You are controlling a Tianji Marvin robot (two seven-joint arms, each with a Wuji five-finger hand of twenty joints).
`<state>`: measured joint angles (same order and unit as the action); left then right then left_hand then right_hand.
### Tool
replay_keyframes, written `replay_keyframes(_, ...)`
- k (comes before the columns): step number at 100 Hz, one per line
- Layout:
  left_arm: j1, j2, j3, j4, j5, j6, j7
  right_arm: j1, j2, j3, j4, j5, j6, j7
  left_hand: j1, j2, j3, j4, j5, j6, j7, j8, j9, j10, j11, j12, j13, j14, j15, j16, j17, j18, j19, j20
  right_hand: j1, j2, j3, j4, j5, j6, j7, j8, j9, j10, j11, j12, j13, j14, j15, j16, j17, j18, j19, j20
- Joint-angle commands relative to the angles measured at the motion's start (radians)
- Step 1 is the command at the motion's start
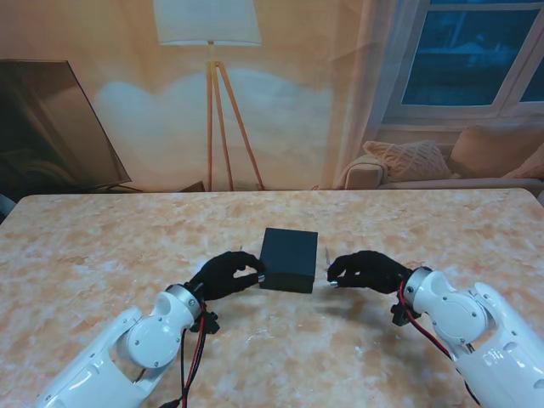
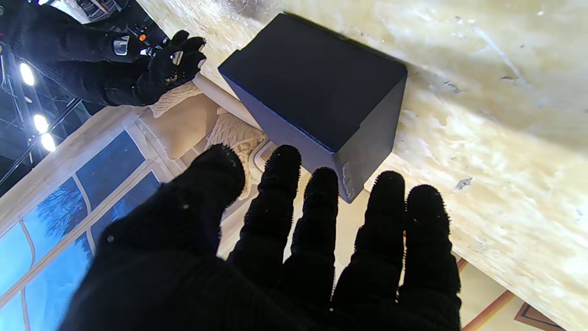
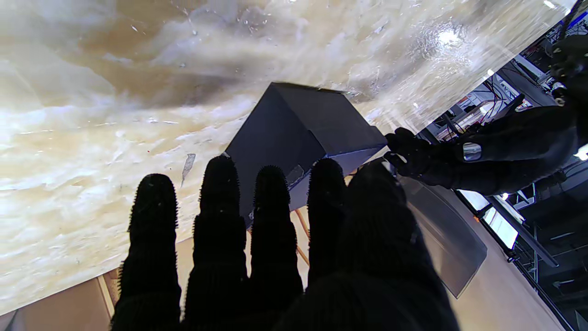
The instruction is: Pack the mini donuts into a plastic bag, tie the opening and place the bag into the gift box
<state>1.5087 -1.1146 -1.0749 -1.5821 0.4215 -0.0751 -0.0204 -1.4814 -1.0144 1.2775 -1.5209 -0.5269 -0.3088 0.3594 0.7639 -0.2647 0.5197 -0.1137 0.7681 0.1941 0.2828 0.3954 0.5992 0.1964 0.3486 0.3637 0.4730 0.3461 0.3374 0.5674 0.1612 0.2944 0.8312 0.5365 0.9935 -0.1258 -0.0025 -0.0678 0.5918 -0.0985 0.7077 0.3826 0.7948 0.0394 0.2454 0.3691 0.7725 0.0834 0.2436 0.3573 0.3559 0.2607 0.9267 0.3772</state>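
The dark gift box (image 1: pixel 289 259) stands in the middle of the table with its lid on; it also shows in the wrist views (image 2: pixel 317 87) (image 3: pixel 303 128). My left hand (image 1: pixel 225 274) lies at the box's left side, its fingertips against or nearly against the lower corner, fingers bent. My right hand (image 1: pixel 365 270) rests on the box's right side with a small gap to it, fingers bent and part open. Neither hand holds anything. No donuts or plastic bag show in any view.
The marbled beige table top (image 1: pixel 127 246) stretches wide on both sides of the box. Behind the table's far edge stand a floor lamp (image 1: pixel 208 34), a dark screen (image 1: pixel 51 127) and a sofa with cushions (image 1: pixel 408 161).
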Motion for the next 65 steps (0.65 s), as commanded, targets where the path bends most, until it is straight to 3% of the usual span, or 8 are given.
replay_keyframes(1, -0.004, -0.004, 0.001, 0.007, 0.003, 0.003, -0.015, -0.02, -0.008, 0.005, 0.004, -0.005, -0.015, 0.007, 0.012, 0.014, 0.004, 0.013, -0.013, -0.012, 0.017, 0.011, 0.015, -0.006, 0.001, 0.007, 0.01, -0.022, 0.015, -0.007, 0.0, -0.022, 0.01, -0.024, 0.028, -0.014, -0.01, -0.016, 0.005, -0.03, 0.016, -0.014, 0.035, 0.01, 0.006, 0.011, 0.019, 0.001, 0.008, 0.002, -0.005, 0.015, 0.022, -0.008)
replay_keyframes(17, -0.001, -0.006, -0.003, 0.008, 0.009, 0.005, -0.003, -0.041, -0.007, 0.028, 0.002, -0.018, -0.054, -0.003, 0.014, 0.01, 0.006, 0.01, -0.008, -0.013, 0.024, 0.015, 0.022, -0.008, 0.004, 0.008, 0.016, -0.02, 0.018, -0.006, 0.003, -0.02, 0.013, -0.025, 0.027, -0.017, -0.01, -0.017, 0.007, -0.037, 0.023, -0.013, 0.04, 0.007, 0.009, 0.014, 0.022, -0.003, 0.011, 0.006, -0.004, 0.015, 0.026, -0.006)
replay_keyframes(65, -0.03, -0.009, 0.017, 0.029, 0.007, 0.007, 0.0, -0.038, -0.009, 0.043, 0.023, -0.033, -0.046, -0.016, 0.011, 0.006, 0.007, 0.005, -0.01, -0.019, 0.031, 0.021, 0.02, -0.02, 0.005, 0.006, 0.017, -0.025, 0.016, -0.007, 0.004, -0.022, 0.016, -0.03, 0.025, -0.016, -0.01, -0.017, 0.006, -0.032, 0.023, -0.019, 0.038, 0.01, 0.005, 0.017, 0.019, 0.003, 0.009, 0.009, -0.01, 0.027, 0.027, -0.002)
